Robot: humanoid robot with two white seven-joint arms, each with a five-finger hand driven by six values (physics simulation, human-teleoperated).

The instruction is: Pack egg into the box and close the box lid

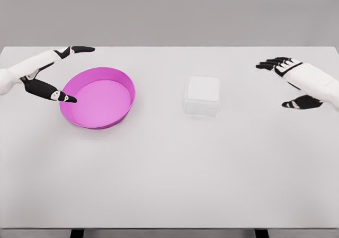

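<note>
A small translucent white box (201,95) with its lid down sits at the table's centre, a little right of the middle. No egg shows anywhere in the head view. My left hand (63,73) hovers at the left rim of a round magenta tray, its fingers spread and holding nothing. Far to the right, my right hand (290,84) is also spread wide with nothing in it, well apart from the box.
The shallow magenta tray (126,84) lies left of the box with nothing in it. The white table (169,185) stretches wide towards the front edge.
</note>
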